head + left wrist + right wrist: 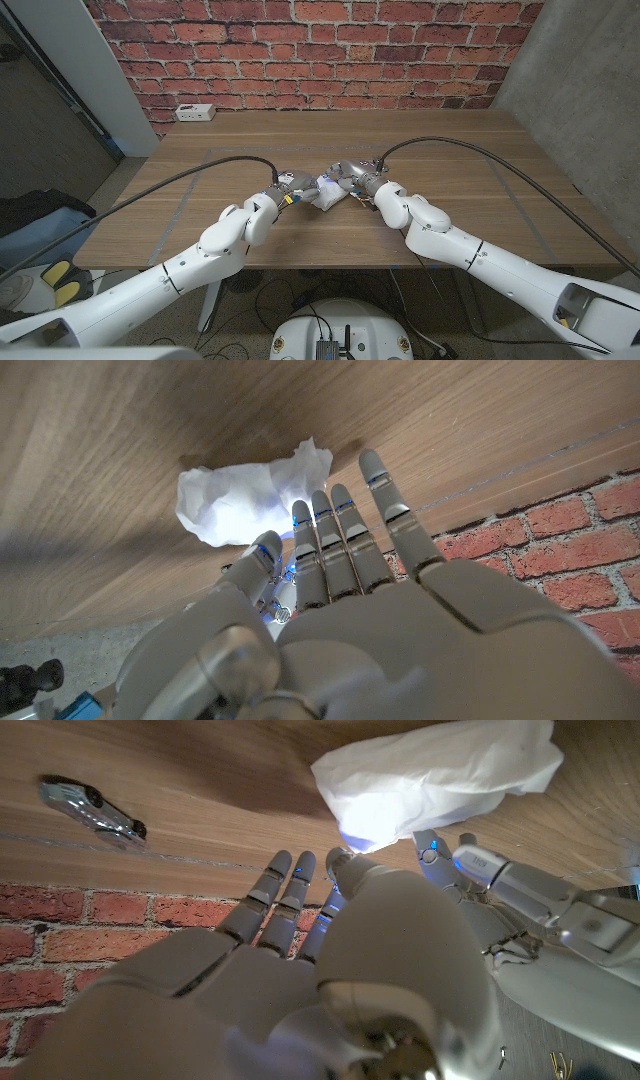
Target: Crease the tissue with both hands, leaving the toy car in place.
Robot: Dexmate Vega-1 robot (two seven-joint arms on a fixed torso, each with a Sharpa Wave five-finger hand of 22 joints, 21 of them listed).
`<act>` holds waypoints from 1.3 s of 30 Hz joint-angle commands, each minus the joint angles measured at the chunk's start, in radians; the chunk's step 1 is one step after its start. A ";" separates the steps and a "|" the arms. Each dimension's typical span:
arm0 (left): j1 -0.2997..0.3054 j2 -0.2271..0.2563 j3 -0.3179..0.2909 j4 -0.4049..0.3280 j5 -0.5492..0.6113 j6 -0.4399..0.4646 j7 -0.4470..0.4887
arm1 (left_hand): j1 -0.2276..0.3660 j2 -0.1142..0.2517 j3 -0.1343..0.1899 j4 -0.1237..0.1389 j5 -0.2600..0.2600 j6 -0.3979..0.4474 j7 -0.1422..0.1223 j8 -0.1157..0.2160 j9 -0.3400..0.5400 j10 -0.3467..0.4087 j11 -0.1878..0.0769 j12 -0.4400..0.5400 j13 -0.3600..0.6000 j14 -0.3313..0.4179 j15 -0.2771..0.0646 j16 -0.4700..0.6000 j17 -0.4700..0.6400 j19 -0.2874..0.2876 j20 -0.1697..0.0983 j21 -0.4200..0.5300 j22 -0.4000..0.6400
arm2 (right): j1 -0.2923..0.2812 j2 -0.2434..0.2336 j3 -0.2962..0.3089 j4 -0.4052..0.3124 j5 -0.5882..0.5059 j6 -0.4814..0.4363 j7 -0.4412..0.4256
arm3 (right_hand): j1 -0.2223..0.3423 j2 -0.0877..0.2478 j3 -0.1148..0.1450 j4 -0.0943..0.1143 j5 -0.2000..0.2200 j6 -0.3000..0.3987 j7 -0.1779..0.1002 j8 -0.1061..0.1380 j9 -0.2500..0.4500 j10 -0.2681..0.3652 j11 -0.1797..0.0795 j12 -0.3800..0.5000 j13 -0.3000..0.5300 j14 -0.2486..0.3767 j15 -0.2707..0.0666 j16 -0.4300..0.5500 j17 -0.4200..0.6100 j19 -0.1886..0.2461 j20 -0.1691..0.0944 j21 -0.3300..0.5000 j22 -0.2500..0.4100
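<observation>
The crumpled tissue [328, 192] lay mid-worktop between the left hand [287, 186] and right hand [350, 176], both open-fingered beside it. Risk: uneven pressing could push it aside uncreased.

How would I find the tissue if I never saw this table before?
Look at the wooden table in front of the brick wall. Near its front middle, the left hand and right hand almost meet. The tissue is the crumpled white lump between them, soft and wrinkly, unlike the smooth grey fingers.
</observation>
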 commanded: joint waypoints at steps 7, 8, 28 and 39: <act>-0.033 0.001 0.024 0.003 0.004 0.028 -0.071 | -0.009 0.019 0.012 0.017 -0.003 -0.032 -0.008 0.001 -0.001 -0.021 0.002 -0.009 -0.002 -0.028 0.001 -0.006 0.001 -0.028 -0.002 -0.015 0.004 | 0.055 0.018 -0.061 0.019 -0.056 -0.084 0.131 | 0.001 -0.015 -0.005 0.011 0.001 -0.021 -0.002 -0.004 0.006 -0.008 -0.003 -0.004 0.000 -0.009 -0.164 0.001 0.007 -0.002 0.008 0.008 0.005; -0.033 0.001 0.024 0.003 0.004 0.028 -0.070 | -0.010 0.018 0.013 0.019 -0.003 -0.036 -0.008 0.000 -0.001 -0.024 0.002 -0.010 -0.002 -0.030 0.000 -0.006 0.001 -0.028 -0.002 -0.016 0.004 | 0.058 0.017 -0.065 0.020 -0.059 -0.089 0.139 | -0.001 -0.014 -0.005 0.012 0.001 -0.021 -0.002 -0.003 0.006 -0.004 -0.002 -0.002 0.000 -0.010 -0.163 0.001 0.007 -0.003 0.008 0.008 0.005; -0.033 0.001 0.028 -0.002 0.012 0.042 -0.075 | -0.020 0.005 0.018 0.026 -0.006 -0.057 -0.013 0.002 -0.001 -0.042 -0.001 -0.010 -0.003 -0.046 0.004 -0.006 -0.001 -0.043 -0.001 -0.025 0.005 | -0.003 0.004 0.002 -0.010 0.007 -0.064 0.014 | -0.044 -0.021 -0.013 0.038 -0.012 -0.045 0.029 0.001 0.005 -0.015 0.058 -0.012 0.002 -0.035 -0.161 -0.014 0.002 -0.013 0.020 0.023 0.002; -0.034 -0.001 0.033 -0.005 0.023 0.050 -0.076 | -0.025 0.002 0.018 0.030 -0.007 -0.058 -0.012 0.005 -0.001 -0.046 -0.001 -0.009 -0.003 -0.049 0.005 -0.004 -0.001 -0.046 0.001 -0.027 0.005 | -0.086 -0.037 0.056 -0.064 -0.014 -0.019 -0.157 | -0.135 -0.081 -0.079 0.039 -0.036 0.100 0.111 0.048 0.008 0.090 0.123 0.047 0.022 0.114 -0.153 0.052 0.011 0.052 0.048 0.061 -0.008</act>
